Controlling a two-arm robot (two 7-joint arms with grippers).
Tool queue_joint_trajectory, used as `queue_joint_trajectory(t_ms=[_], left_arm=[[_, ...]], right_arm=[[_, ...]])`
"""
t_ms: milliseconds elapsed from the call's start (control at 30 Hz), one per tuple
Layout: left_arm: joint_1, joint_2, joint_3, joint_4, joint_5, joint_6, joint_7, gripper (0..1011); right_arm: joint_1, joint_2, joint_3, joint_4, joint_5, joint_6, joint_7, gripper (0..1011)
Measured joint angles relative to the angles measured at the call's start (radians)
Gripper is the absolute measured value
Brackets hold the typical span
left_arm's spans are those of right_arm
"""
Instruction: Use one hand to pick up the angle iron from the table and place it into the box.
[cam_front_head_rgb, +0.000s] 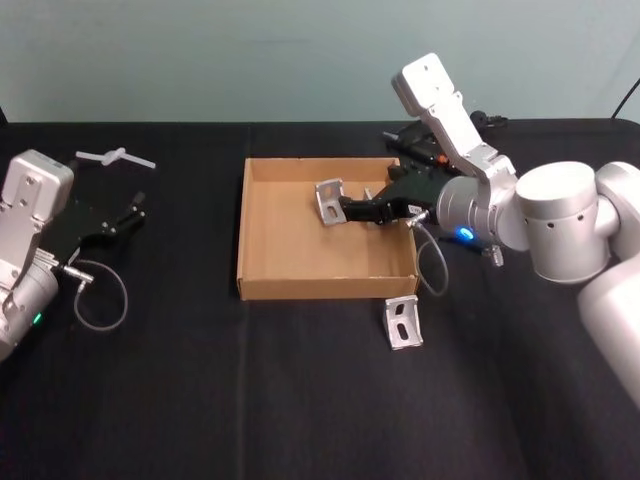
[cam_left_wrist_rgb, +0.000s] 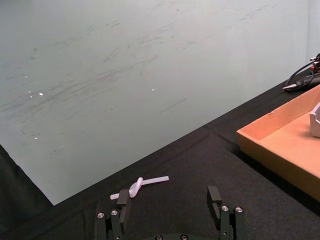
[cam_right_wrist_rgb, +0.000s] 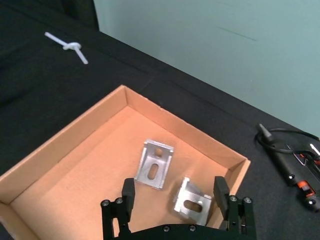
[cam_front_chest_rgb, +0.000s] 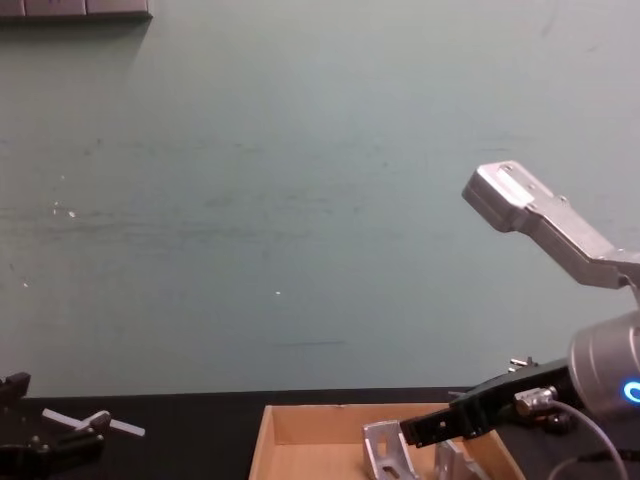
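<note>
The right gripper (cam_front_head_rgb: 352, 211) reaches in from the right over the far right part of the box (cam_front_head_rgb: 262, 240). Its jaws stand wide apart and have hold of nothing. In the right wrist view the two fingers (cam_right_wrist_rgb: 128, 192) hang clear above the cardboard floor.

Two brackets lie inside the box, both in its far half. The left bracket (cam_front_head_rgb: 330, 200) sits near the middle of that half, just beyond the fingertips, with one slotted face up. The right bracket (cam_right_wrist_rgb: 192, 202) lies close to the box's right wall, below the gap between the open fingers. I cannot tell if either finger touches it. The chest view shows both brackets side by side on the box floor, with the gripper just above them.

A loose bracket (cam_front_head_rgb: 403, 322) stands on the table (cam_front_head_rgb: 250, 400) just outside the box's near right corner, close to the wall but apart from it.

The left gripper (cam_front_head_rgb: 128, 215) rests at the far left of the table, well apart from the box, with its jaws spread and empty. A white plastic piece (cam_front_head_rgb: 115, 157) lies on the table just beyond it.

A black tool (cam_right_wrist_rgb: 292, 162) with cables lies on the table behind the box's far right corner.
</note>
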Motion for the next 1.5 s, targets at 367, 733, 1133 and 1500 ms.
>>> queue_joint_trajectory(t_ms=[367, 733, 1133, 1500], left_arm=[[0.000, 0.000, 0.000, 0.000, 0.000, 0.000, 0.000, 1005], [0.000, 0.000, 0.000, 0.000, 0.000, 0.000, 0.000, 1005], [0.000, 0.000, 0.000, 0.000, 0.000, 0.000, 0.000, 1004], [0.000, 0.000, 0.000, 0.000, 0.000, 0.000, 0.000, 1005]], right_arm=[[-0.121, 0.087, 0.036, -0.223, 0.009, 0.036, 0.032, 1000], [-0.193, 0.236, 0.052, -0.313, 0.078, -0.091, 0.184, 1000], [-0.240, 0.334, 0.037, -0.387, 0.130, -0.076, 0.254, 1000], [-0.317, 0.392, 0.051, -0.495, 0.165, 0.012, 0.206, 1000]])
